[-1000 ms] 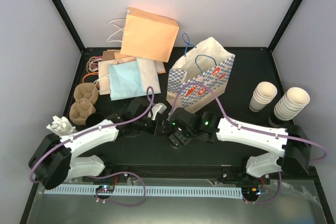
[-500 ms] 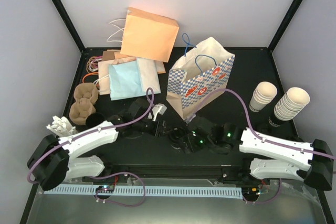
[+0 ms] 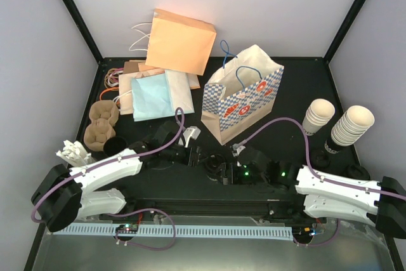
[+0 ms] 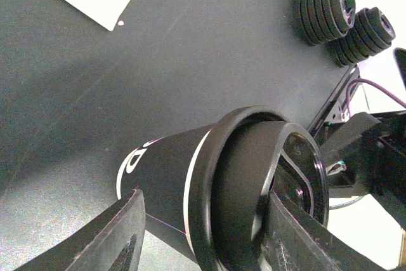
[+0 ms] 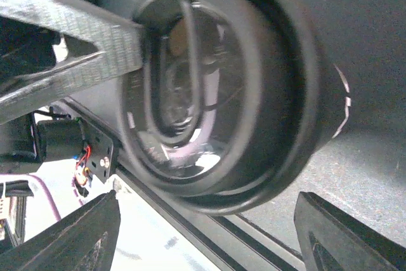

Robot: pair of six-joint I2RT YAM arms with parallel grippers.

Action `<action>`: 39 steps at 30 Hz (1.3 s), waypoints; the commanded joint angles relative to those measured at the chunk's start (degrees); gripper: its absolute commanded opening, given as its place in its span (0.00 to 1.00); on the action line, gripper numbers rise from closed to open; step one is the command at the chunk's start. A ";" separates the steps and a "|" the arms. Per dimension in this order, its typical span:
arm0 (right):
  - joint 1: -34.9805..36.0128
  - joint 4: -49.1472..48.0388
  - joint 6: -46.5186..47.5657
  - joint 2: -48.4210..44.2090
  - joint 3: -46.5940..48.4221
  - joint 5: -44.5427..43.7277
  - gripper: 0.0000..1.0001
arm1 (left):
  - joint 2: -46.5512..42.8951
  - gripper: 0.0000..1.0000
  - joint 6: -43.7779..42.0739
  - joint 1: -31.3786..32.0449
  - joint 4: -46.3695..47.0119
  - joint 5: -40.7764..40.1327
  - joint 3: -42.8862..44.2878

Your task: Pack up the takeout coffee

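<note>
Logged takeout coffee (image 4: 190, 182) as a black lidded cup, standing upright on the near middle of the table (image 3: 298, 87), left gripper's open fingers beside it. Read long axis as roughly vertical, lid up; right gripper (image 5: 209, 233) spread wide, flanking lid, apparently not touching. Judged right arm placed to take cup; checked bag (image 3: 244, 96) just beyond. Could not pick out cup from above; confirmed it only from wrists.

Black table (image 3: 298, 87), flat paper bags (image 3: 152, 93) lay at upper left, pulp cup carriers (image 3: 101, 125) sat at left, blue-checked bag (image 3: 244, 96) stood at centre, cup stacks (image 3: 352, 125) stood at right.
</note>
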State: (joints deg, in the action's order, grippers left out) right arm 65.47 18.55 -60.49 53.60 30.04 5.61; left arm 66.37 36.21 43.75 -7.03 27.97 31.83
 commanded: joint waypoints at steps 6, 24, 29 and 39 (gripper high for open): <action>-1.83 -4.54 -4.56 0.85 -2.57 1.11 0.69 | 1.26 0.54 -0.01 0.79 -3.08 -2.16 -0.92; -7.17 -3.79 -13.18 2.91 -11.37 5.27 0.31 | 4.20 0.53 -1.23 1.03 -3.06 -1.73 -0.69; -7.72 -5.41 -15.13 5.38 -13.57 7.55 0.29 | 5.09 0.53 -1.49 1.08 -3.07 -1.69 -0.51; -8.74 -1.65 -7.59 -0.38 -7.34 6.01 0.45 | 5.94 0.53 -1.85 1.08 -3.27 -2.05 0.25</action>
State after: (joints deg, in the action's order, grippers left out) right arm 57.80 3.97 -72.25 55.29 22.04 17.15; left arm 69.78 36.03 43.99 -3.36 27.70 32.56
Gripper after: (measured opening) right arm 0.417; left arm 0.531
